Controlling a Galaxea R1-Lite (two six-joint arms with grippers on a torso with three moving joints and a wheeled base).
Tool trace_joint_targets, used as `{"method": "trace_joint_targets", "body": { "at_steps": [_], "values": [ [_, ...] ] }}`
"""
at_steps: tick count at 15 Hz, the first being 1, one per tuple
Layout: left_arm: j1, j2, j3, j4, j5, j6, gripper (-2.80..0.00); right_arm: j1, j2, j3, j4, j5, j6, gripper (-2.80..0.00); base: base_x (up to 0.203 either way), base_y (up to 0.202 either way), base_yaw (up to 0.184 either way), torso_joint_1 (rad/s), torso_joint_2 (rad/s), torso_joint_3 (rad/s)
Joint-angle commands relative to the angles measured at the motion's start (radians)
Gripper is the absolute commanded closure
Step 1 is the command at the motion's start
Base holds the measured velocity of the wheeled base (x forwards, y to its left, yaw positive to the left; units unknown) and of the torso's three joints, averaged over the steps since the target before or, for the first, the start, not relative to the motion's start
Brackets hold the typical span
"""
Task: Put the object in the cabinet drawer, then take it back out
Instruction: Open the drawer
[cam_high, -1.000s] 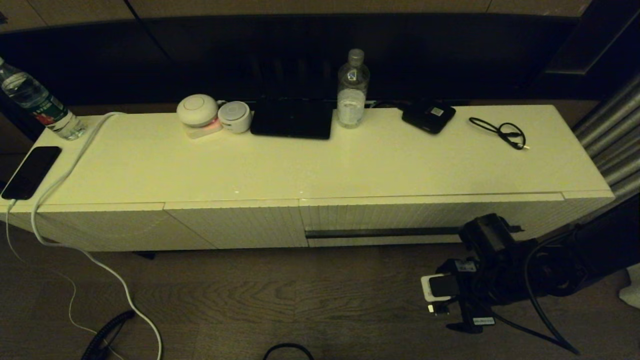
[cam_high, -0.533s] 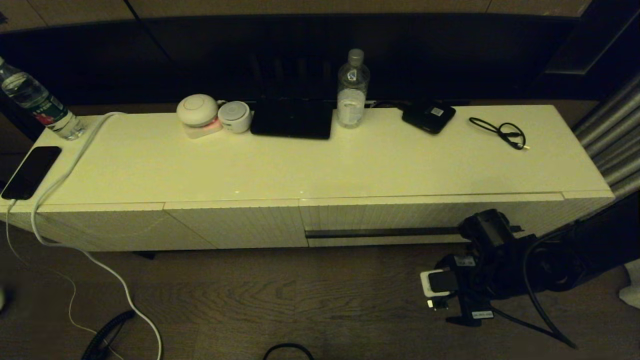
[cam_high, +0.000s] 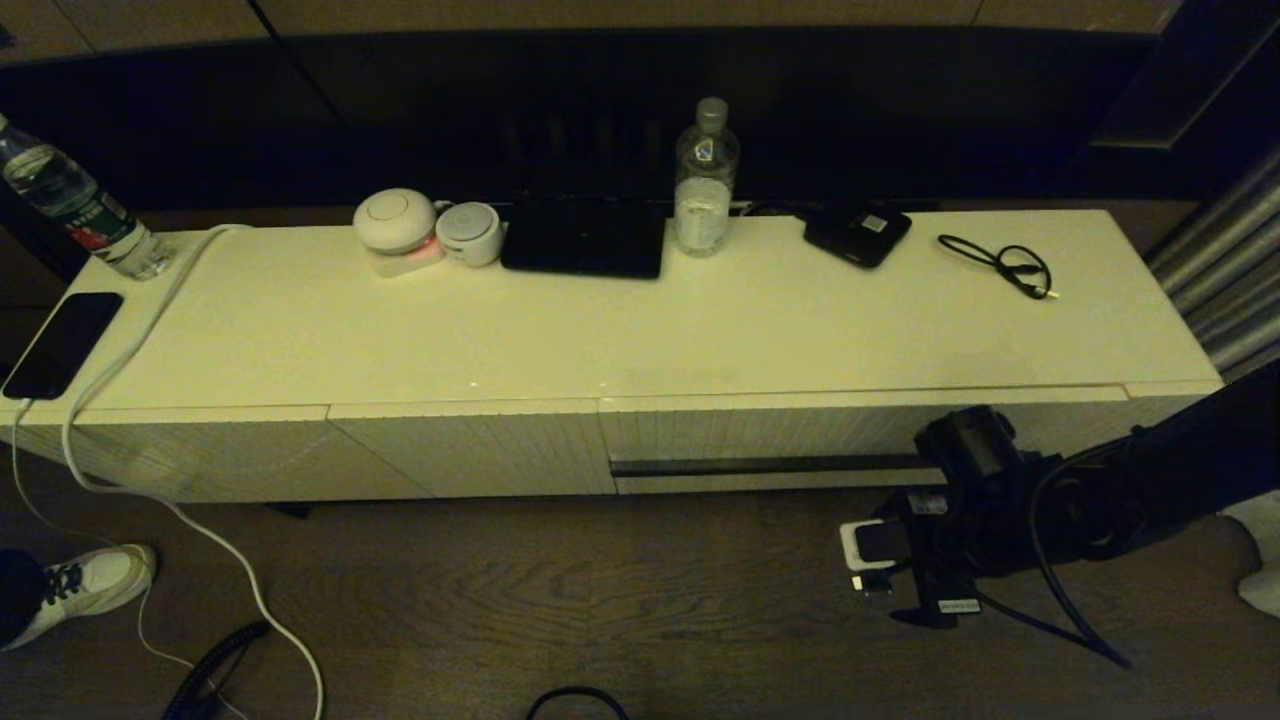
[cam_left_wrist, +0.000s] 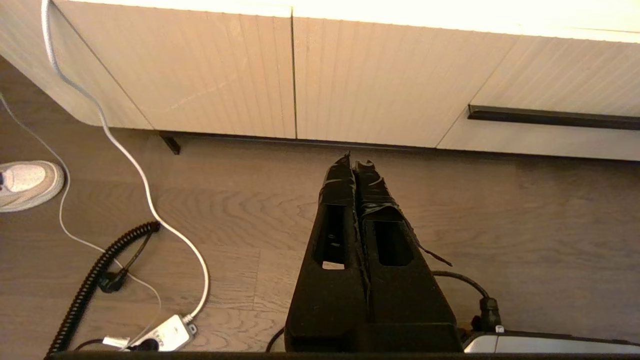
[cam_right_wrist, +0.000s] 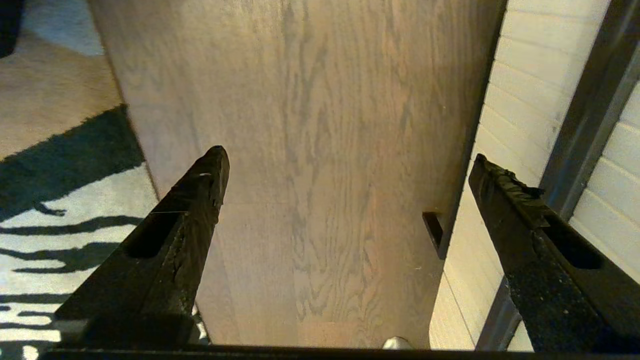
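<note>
The object, a flat black rectangular device (cam_high: 585, 238), lies at the back of the cabinet top, just left of a water bottle (cam_high: 706, 180). The cabinet drawer (cam_high: 780, 432) is shut, and its dark slot handle (cam_high: 765, 465) runs along the ribbed front. My right gripper (cam_high: 945, 528) is open at the handle's right end, low before the drawer. In the right wrist view my right gripper (cam_right_wrist: 348, 154) has one finger (cam_right_wrist: 505, 195) close to the drawer front (cam_right_wrist: 520, 100) beside the slot (cam_right_wrist: 590, 130). My left gripper (cam_left_wrist: 352, 159) is shut and empty above the floor, left of the drawer (cam_left_wrist: 550, 142).
On the cabinet top are two white round devices (cam_high: 395, 222), a small black box (cam_high: 857, 233), a looped black cable (cam_high: 1005, 263), a phone (cam_high: 62, 343) and a second bottle (cam_high: 75, 205). A white cable (cam_high: 150, 470) trails to the floor. A shoe (cam_high: 85, 585) stands at the lower left.
My right arm has moved slightly left and closer to the drawer front. A person's shoe has come into view at the lower left.
</note>
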Motion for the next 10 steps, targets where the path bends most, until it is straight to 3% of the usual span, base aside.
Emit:
{"method": "trace_joint_targets", "body": {
  "at_steps": [1,10],
  "values": [
    [0.0,-0.002,0.0,0.0,0.0,-0.001,0.0,-0.009,0.024,-0.025,-0.001,-0.001,-0.007,-2.8,0.0,0.0,0.0,0.0,0.0,0.0],
    [0.0,-0.002,0.0,0.0,0.0,-0.001,0.0,-0.022,0.076,-0.097,-0.004,-0.013,-0.006,-2.8,0.0,0.0,0.0,0.0,0.0,0.0]
  ]
}}
